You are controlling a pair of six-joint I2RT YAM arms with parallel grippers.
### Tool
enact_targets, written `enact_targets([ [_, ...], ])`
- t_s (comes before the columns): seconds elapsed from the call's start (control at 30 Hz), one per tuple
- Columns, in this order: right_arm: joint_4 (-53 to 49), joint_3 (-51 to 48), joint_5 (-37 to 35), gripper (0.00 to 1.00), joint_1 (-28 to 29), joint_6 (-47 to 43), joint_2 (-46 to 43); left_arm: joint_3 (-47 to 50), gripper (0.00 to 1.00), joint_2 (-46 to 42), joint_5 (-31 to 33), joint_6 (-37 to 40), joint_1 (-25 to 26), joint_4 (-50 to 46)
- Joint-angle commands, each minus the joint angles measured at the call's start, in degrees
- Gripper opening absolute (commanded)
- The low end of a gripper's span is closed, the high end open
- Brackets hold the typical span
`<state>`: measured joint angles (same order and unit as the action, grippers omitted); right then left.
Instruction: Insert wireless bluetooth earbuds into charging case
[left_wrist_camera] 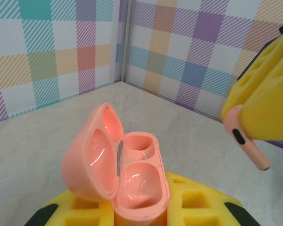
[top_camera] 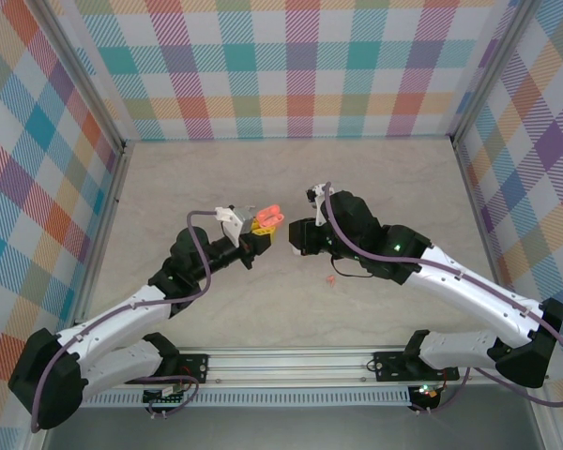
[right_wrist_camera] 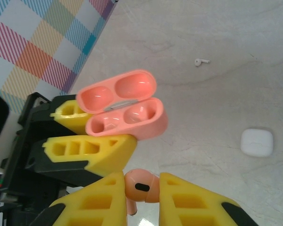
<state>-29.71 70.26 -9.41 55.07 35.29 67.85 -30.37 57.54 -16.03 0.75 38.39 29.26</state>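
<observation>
in right wrist view: white case (right_wrist_camera: 257, 142), earbud (right_wrist_camera: 201, 61)

walls (top_camera: 300, 66): pastel plaid | tbl top (top_camera: 263, 169): beige marble-look | corner posts (top_camera: 80, 75): metal, grey

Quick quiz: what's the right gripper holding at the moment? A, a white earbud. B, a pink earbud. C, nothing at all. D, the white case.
B: the right gripper is shut on a pink earbud, while the white earbud and white case lie on the table.
</observation>
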Motion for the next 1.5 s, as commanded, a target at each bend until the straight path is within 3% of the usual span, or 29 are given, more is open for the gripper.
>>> enact_targets([
  [0.0,2.2,1.2,1.5,0.19,-0.2,-0.3,-1.1,-1.6,0.11,0.6,-1.7,1.3,1.3,4.4],
  [0.97,7.4,2.2,4.2,0.18,-0.3,-2.1,-0.1,-1.5,0.09,5.5,-3.0,2.8,2.3,12.3],
  [1.47,22.3,-2.5,6.0,0.19,-0.3,-19.3,0.1,-1.0,0.09,2.1,-6.8,0.2,2.3,12.5],
])
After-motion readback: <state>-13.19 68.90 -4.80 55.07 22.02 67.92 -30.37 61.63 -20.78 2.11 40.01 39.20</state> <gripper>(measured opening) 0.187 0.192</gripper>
